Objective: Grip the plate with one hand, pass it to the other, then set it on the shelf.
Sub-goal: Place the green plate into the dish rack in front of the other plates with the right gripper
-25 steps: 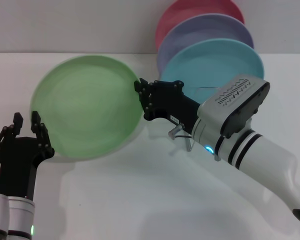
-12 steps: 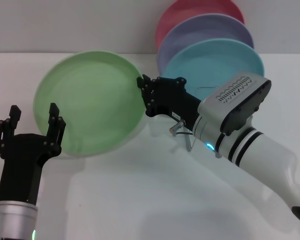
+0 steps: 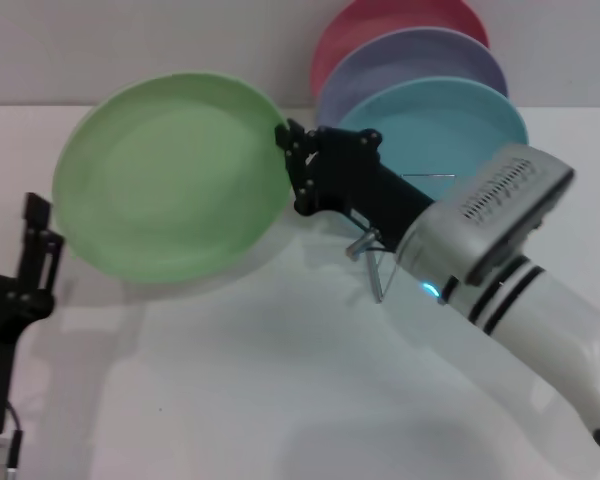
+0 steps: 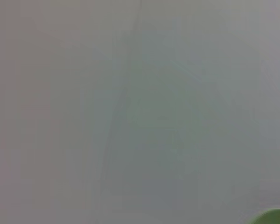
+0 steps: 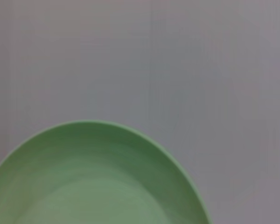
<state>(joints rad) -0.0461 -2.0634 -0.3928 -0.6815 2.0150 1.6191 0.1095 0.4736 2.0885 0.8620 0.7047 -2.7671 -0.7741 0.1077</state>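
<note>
Now plate (image 3: pixel 170 175) hangs off table in right gripper (image 3: pixel 290 165), clamped on its near-right rim, higher than half second ago. Left gripper (image 3: pixel 35 255) has dropped off plate's lower-left edge, fingers edge-on, can't tell spread. Handover done, so you swing plate to shelf (image 3: pixel 380 255), just beside right forearm.

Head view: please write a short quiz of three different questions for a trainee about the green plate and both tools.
1. True or false: the left tool grips the plate.
2. Which tool holds the plate by its rim? A) left B) right
3. Fill in: the plates standing behind the right arm are turquoise, lavender and ____.

Key: 1 false, it stands apart from the plate; 2 B; 3 pink.
</note>
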